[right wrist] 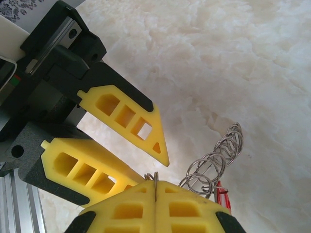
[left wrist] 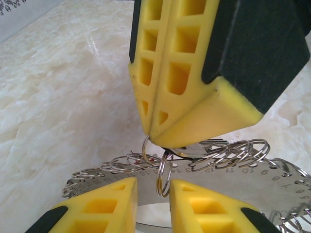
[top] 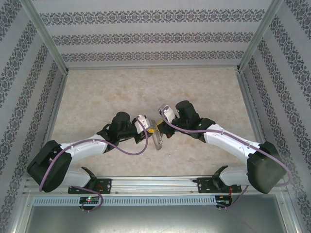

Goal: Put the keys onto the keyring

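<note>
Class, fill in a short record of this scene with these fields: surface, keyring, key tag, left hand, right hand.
surface: pale marbled table
keyring: silvery, strung with many small rings, between the two hands
key tag: red tag beside the rings
left hand: jaws apart around one ring; grip unclear
right hand: shut, pinching a small ring of the keyring

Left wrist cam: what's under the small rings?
A silvery plate stamped with numbers. The left fingers cover its near edge, so nothing below that can be told.

Red key tag (right wrist: 222, 195) mostly behind right jaws; keyring (left wrist: 233, 153) cut by frame edge.
</note>
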You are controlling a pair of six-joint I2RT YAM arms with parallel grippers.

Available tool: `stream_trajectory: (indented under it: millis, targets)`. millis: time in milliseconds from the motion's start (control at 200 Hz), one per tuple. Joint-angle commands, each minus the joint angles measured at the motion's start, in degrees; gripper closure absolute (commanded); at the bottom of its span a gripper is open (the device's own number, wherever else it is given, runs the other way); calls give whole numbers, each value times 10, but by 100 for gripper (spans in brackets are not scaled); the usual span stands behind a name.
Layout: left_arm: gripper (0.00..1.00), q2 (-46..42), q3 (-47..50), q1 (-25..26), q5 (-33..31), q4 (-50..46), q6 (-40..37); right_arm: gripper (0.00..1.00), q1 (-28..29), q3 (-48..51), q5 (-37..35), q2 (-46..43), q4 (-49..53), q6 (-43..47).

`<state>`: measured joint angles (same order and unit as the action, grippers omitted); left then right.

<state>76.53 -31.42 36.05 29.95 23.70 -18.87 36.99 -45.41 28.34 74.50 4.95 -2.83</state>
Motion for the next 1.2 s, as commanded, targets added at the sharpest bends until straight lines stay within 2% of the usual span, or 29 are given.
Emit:
stream_trajectory:
  millis: [0, 310, 470, 694, 1194]
  targets:
    - [77, 5, -19, 4, 14, -12, -3, 100, 5, -11, 3, -2, -4, 7]
    - [80, 6, -20, 4, 12, -14, -4, 100, 5, -12, 2, -2, -4, 8]
    - [86, 9, -20, 4, 11, -13, -5, 100, 5, -12, 4, -1, -2, 10]
    - [100, 5, -20, 5, 9, -17, -10, 100, 4, -10, -6, -3, -5, 10]
    - [100, -1, 10, 5, -9, 33, 9, 100, -3, 5, -48, -13, 3, -2]
